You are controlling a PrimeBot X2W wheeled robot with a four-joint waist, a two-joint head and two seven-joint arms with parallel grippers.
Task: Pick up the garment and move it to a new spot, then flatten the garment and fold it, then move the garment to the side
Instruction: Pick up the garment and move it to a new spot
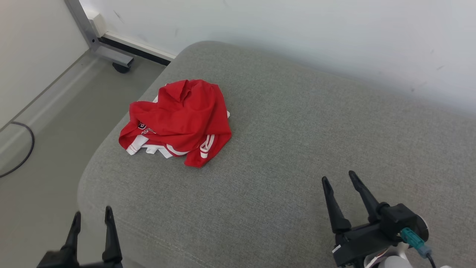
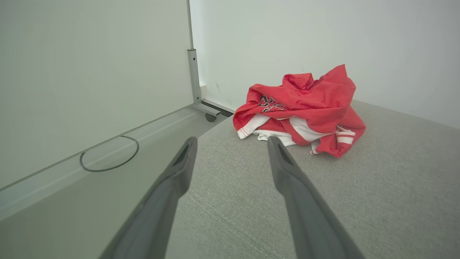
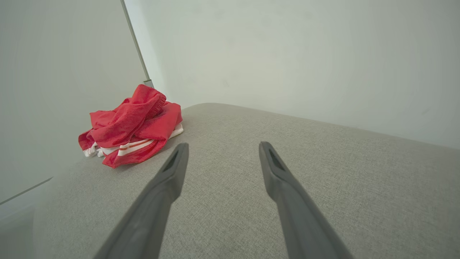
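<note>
The garment (image 1: 178, 121) is a red jersey with white stripes, lying crumpled in a heap near the far left corner of a grey upholstered surface (image 1: 282, 149). My left gripper (image 1: 93, 216) stands open at the surface's near left edge, well short of the heap. Over the near right part, my right gripper (image 1: 338, 178) is open too, with nothing between its fingers. In the left wrist view the garment (image 2: 305, 108) lies ahead and to the right of the left gripper (image 2: 231, 142). The right wrist view has the garment (image 3: 131, 126) far off to the left of the right gripper (image 3: 222, 145).
A white wall (image 1: 297, 33) runs behind the surface. To the left the floor (image 1: 44, 156) drops away, with a black cable (image 1: 22, 149) on it and a metal frame leg on a caster (image 1: 121, 67) by the wall.
</note>
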